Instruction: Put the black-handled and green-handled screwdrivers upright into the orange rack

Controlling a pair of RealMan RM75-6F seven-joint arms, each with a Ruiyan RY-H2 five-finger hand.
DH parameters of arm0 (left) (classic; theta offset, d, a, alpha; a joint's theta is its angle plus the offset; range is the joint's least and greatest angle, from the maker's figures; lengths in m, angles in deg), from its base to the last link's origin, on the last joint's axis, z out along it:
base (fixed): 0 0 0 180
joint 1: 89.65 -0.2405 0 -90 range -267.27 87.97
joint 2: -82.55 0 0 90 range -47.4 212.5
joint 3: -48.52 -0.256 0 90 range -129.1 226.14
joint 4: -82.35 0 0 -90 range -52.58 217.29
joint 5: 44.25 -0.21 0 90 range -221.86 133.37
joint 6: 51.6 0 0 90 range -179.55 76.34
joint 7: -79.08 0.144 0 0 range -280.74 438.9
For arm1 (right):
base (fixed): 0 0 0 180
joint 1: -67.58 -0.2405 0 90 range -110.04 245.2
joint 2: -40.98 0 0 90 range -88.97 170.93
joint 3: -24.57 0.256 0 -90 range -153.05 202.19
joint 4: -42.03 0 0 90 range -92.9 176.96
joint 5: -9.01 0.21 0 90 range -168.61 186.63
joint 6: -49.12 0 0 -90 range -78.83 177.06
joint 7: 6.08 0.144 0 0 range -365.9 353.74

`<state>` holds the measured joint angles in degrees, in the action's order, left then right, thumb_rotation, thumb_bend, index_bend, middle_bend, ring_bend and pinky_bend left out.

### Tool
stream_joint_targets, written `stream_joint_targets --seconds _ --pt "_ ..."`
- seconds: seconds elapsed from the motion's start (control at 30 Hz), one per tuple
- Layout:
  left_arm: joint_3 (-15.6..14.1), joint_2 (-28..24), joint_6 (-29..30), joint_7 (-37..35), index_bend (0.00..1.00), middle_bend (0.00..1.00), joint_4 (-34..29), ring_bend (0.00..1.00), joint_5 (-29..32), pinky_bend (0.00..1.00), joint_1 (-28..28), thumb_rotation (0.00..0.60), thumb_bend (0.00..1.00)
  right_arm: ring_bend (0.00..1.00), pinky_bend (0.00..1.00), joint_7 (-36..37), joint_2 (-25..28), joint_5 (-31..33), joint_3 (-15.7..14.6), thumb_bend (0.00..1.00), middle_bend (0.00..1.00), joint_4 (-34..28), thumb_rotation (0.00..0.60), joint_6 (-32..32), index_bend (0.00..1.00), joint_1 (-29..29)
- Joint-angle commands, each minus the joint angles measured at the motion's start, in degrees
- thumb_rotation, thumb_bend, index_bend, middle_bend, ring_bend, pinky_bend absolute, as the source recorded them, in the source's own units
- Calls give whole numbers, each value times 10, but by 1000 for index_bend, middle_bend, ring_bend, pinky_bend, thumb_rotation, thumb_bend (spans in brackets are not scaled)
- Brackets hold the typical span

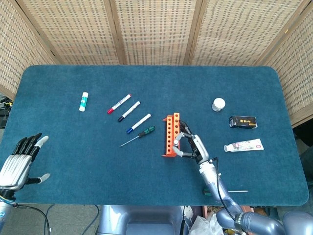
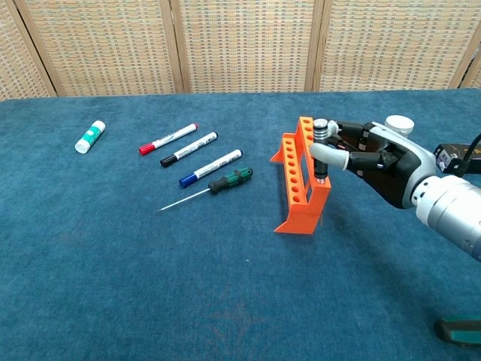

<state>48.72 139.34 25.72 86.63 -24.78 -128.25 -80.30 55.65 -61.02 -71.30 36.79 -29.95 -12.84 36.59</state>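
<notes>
Right hand (image 2: 368, 159) pinching black screwdriver (image 2: 321, 150) upright, shaft down in rack (image 2: 298, 177) just left of fingers. Green screwdriver (image 2: 228, 180) flat on table (image 2: 113, 263), farther left. Left hand (image 1: 19, 161) spread, idle.

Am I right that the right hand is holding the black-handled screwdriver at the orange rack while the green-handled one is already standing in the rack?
Not quite. The right hand does hold the black-handled screwdriver at the orange rack, but the green-handled screwdriver lies flat on the table beside the markers, as the chest view shows.
</notes>
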Motion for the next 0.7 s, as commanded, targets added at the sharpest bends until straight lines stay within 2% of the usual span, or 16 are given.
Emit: stream_joint_targets --seconds 0.03,0.13,0.2,0.4,0.5,0.7 --pt "0 0 0 0 0 0 0 0 1 0 0 600 0 0 0 1 1 1 1 457 0 -3 600 1 642 0" --pt "0 0 -1 0 0 0 0 0 0 0 1 600 0 0 0 5 4 -6 -1 365 0 -6 600 0 560 0" --pt "0 0 0 0 0 0 0 0 0 0 0 600 0 0 0 9 7 -12 -4 310 0 -8 600 0 427 -1" --pt "0 0 0 0 0 0 0 0 0 0 0 600 0 0 0 18 8 -25 -9 285 0 -6 600 -7 238 -1" --pt "0 0 0 1 0 0 0 0 0 0 0 600 0 0 0 23 13 -35 -9 279 0 -10 600 -17 197 -2" --pt "0 0 1 1 0 0 0 0 0 0 0 600 0 0 0 6 27 -36 -2 277 0 -25 600 -28 190 -3"
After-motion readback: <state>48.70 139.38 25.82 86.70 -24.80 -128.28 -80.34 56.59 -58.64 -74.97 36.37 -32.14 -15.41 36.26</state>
